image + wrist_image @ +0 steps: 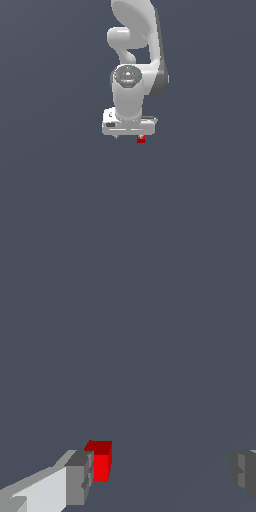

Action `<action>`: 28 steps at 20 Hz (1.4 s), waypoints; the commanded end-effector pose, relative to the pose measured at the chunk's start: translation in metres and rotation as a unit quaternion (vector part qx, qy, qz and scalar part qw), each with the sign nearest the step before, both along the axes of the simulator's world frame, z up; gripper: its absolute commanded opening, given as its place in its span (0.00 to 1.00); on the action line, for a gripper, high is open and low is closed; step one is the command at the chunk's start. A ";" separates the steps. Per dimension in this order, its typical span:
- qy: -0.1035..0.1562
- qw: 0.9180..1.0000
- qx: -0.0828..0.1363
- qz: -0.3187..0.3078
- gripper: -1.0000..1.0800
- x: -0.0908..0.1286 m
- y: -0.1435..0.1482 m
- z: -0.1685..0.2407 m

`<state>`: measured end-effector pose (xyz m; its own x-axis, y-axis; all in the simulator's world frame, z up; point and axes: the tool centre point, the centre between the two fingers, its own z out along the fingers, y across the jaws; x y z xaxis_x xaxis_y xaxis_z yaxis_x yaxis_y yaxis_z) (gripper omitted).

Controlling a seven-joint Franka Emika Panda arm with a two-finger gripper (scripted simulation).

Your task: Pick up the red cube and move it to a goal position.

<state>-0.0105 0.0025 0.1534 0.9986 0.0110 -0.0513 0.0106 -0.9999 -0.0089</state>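
Note:
The red cube (141, 139) is small and bright red and shows just under the end of the white gripper hand on the exterior view's right. In the wrist view the cube (101, 461) sits between the fingers, right beside one grey fingertip (78, 478) and far from the other fingertip (244, 471). My gripper (129, 136) is open wide, pointing down over the floor, and in the wrist view the gripper (160, 476) holds nothing. I cannot tell whether the near fingertip touches the cube. No goal marker is visible.
The plain dark grey floor (60, 190) fills both views. The white arm (132, 55) rises behind the gripper toward the top of the exterior view.

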 end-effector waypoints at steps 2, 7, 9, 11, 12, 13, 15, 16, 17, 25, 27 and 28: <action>0.000 1.000 0.000 0.000 0.96 0.000 0.000 0.000; -0.001 1.000 0.000 -0.001 0.96 -0.005 0.003 -0.006; -0.002 1.000 0.000 -0.001 0.96 -0.008 0.006 -0.011; -0.004 1.000 -0.001 -0.002 0.96 -0.013 0.009 -0.018; -0.004 1.000 -0.001 -0.003 0.96 -0.015 0.011 -0.022; -0.005 1.000 -0.001 -0.003 0.96 -0.018 0.014 -0.026; -0.007 1.000 -0.001 -0.004 0.96 -0.025 0.018 -0.035; -0.008 1.000 -0.001 -0.005 0.96 -0.028 0.021 -0.041; -0.009 1.000 -0.001 -0.006 0.96 -0.032 0.024 -0.046; -0.019 1.000 -0.003 -0.012 0.96 -0.064 0.050 -0.096; -0.021 1.000 -0.003 -0.013 0.96 -0.069 0.055 -0.106; -0.022 1.000 -0.003 -0.014 0.96 -0.071 0.057 -0.111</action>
